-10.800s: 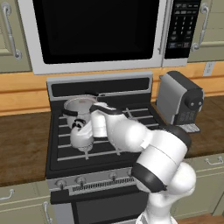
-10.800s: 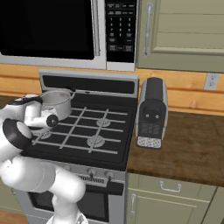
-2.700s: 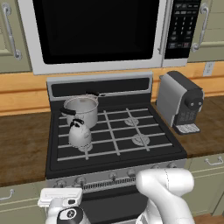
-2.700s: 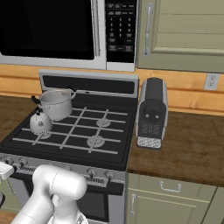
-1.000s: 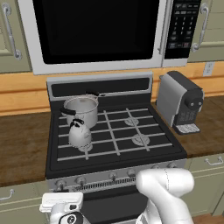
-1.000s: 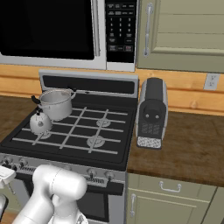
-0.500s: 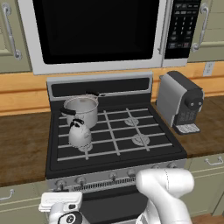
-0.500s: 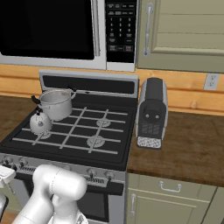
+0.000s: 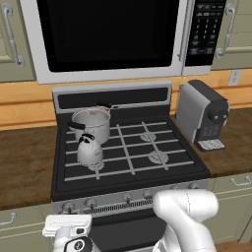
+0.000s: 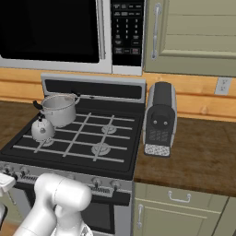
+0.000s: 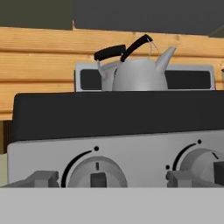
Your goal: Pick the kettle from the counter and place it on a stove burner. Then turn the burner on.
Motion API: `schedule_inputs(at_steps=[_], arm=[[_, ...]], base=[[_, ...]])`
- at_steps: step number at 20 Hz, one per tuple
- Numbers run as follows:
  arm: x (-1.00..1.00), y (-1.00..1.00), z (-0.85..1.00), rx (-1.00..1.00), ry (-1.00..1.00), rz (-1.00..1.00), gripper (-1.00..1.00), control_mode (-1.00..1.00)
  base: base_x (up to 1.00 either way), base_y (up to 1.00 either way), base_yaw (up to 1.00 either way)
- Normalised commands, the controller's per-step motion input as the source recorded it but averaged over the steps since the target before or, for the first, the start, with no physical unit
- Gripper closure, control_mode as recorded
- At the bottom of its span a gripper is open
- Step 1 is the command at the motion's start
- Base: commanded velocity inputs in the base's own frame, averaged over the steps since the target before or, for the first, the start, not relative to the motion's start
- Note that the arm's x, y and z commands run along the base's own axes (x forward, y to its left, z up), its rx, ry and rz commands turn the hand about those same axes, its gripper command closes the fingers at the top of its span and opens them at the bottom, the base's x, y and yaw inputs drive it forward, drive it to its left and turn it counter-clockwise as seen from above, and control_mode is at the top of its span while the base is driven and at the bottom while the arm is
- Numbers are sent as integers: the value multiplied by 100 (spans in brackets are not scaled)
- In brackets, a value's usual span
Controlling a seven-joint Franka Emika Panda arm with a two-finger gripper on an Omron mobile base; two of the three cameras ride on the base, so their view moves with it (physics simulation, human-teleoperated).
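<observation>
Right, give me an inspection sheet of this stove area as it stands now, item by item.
Surface: black stove top, grates in place; dark wood counter on both sides.
Job's things: kettle sits upright on the front left stove burner, handle arched up, already off the counter.
Clutter: steel saucepan on the rear left burner, right behind the kettle; coffee machine on the right counter.
Grippers: gripper low in front of the stove, jaws open, holding nothing, facing the left knob.
Cables: nothing seen.
Surroundings: microwave above the stove, pale cabinets, wall outlet, wood backsplash.
</observation>
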Motion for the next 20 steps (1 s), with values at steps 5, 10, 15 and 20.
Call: schedule_inputs(at_steps=[5, 10, 15, 20], arm=[[0, 0, 18, 0, 0, 0, -100, -100], [7, 0, -17, 0, 0, 0, -100, -100], [21, 0, -35, -2, 0, 0, -100, -100], [35, 4, -10, 0, 0, 0, -100, -100]], base=[[0, 0, 0], [0, 0, 0], [0, 0, 0], [0, 0, 0]])
